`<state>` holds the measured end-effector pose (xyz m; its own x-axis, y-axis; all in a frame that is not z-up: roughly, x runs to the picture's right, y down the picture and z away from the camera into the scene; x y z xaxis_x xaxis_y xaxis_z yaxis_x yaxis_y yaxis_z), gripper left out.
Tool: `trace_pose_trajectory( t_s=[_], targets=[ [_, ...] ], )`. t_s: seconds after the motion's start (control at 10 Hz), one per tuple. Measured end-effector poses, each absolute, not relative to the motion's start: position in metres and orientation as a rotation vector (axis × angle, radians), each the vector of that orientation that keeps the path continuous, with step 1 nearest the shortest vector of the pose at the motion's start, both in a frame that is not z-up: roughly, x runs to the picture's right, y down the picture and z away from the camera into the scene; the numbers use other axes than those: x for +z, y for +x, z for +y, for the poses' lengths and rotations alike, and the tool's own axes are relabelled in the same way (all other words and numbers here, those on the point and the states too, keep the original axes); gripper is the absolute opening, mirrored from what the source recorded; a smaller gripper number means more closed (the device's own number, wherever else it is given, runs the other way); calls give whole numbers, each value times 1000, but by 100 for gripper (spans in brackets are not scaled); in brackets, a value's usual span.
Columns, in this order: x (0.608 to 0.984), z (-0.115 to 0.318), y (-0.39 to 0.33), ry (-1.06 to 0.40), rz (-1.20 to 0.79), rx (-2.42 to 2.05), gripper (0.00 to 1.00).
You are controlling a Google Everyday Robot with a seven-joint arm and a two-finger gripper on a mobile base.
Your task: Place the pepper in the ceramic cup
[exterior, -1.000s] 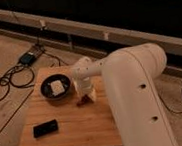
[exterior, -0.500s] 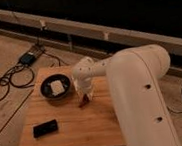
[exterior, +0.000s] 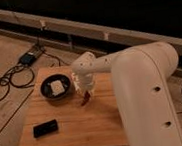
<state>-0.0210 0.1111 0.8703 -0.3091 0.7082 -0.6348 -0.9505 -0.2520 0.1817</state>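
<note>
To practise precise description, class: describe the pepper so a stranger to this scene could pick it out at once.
Find the wooden table, then the dark bowl on it. Just right of the bowl, under the white arm's end effector, shut on it, is the pepper. It is the only small, reddish, elongated thing; the black device is flat.

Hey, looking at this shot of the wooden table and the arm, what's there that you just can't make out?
Ceramic cup: nowhere visible in the camera view; the arm covers the right side of the table.
Gripper, shut right at the pepper: how firmly it pinches the pepper is too small to tell.
Bowl: the pale thing inside is too blurred to identify.
</note>
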Motion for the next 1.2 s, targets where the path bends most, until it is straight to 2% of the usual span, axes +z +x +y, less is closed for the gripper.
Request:
trace_pose_trajectory(
  t_s=[0.3,0.7,1.2],
  targets=[
    [836,87,-11,-478,609,1771,0],
    [771,67,19,-355,528,1752,0],
    [694,76,77,-223,481,1758,0]
  ],
)
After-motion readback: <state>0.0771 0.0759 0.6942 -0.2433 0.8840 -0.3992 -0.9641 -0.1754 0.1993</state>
